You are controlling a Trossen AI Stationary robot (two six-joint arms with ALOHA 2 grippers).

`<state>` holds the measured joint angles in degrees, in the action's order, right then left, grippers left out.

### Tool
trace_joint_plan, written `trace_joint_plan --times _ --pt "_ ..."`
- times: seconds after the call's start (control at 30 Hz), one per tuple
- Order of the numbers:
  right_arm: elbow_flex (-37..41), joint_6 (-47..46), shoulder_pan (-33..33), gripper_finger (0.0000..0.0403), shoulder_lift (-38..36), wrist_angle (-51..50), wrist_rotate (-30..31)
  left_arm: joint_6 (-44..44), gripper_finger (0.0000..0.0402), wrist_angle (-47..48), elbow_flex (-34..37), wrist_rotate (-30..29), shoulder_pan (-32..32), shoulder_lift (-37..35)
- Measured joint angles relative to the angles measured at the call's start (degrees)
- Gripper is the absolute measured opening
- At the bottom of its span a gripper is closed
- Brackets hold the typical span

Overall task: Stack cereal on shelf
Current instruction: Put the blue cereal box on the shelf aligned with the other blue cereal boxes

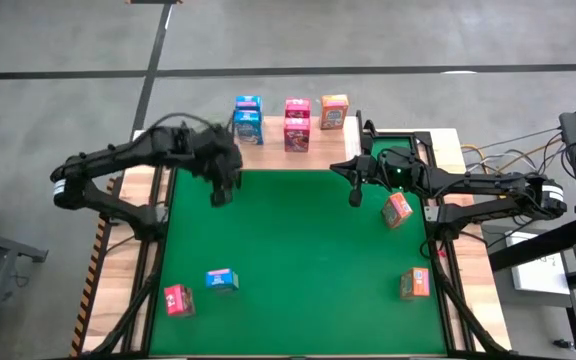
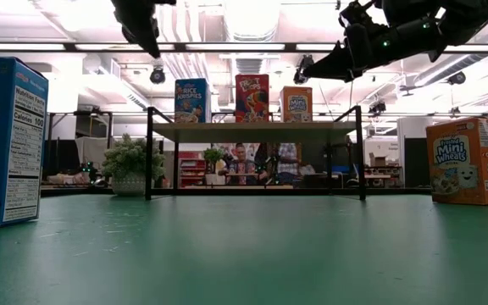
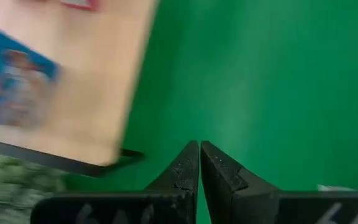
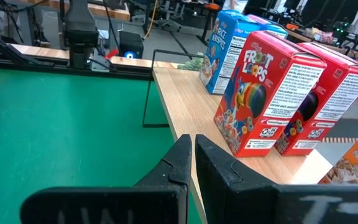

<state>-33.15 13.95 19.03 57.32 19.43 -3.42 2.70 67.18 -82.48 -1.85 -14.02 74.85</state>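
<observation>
Overhead, we saw the left claw [image 1: 220, 196] hanging above the green worktop [image 1: 298, 250] just in front of the shelf's left end, its two fingers pressed together on nothing. Near the worktop's front left corner a pink-red box [image 1: 178, 299] and a blue box [image 1: 222, 280] lay close to each other, apart from both arms.

On the shelf [image 1: 268, 152], which ran along the far edge of the worktop, five cereal boxes stood in three groups. At the left we counted two blue Rice Krispies boxes [image 1: 248, 120], one behind the other. In the middle stood two red Froot Loops boxes [image 1: 296, 124], likewise one behind the other. At the right stood a single orange Mini Wheats box [image 1: 334, 111]. From table height we saw one box face per group lined up on the plank, and a green plant [image 2: 130, 161] beyond the shelf's left leg.

Further right, the right claw [image 1: 355, 199] hovered over the worktop in front of the shelf's right end, fingers together and empty. Just beside it to the right an orange box [image 1: 398, 209] stood at an angle on the mat, and another orange box [image 1: 414, 284] stood nearer the front right corner.
</observation>
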Motion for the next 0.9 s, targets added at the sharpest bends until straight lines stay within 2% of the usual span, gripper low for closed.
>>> trace_joint_plan --times 0.2,0.27,0.47,0.67,0.9 --pt "0.00 0.03 0.00 0.0013 0.00 0.04 0.00 -12.99 0.0000 2.31 0.00 0.22 10.64 0.00" --pt "0.00 0.07 0.00 0.0013 -0.02 0.04 -0.02 -17.41 0.0002 2.35 0.00 2.17 13.90 0.12" --pt "0.02 0.02 0.00 0.0013 -0.01 0.08 -0.02 -31.60 0.0033 2.47 0.63 4.28 24.66 1.37" --pt "0.04 0.13 -0.01 0.0013 0.00 0.08 -0.02 -43.50 0.0102 1.97 4.58 -0.51 35.72 2.67" --pt "0.04 0.05 -0.02 0.0012 -0.02 0.08 -0.91 -54.67 0.0212 0.01 11.63 0.12 42.08 4.43"
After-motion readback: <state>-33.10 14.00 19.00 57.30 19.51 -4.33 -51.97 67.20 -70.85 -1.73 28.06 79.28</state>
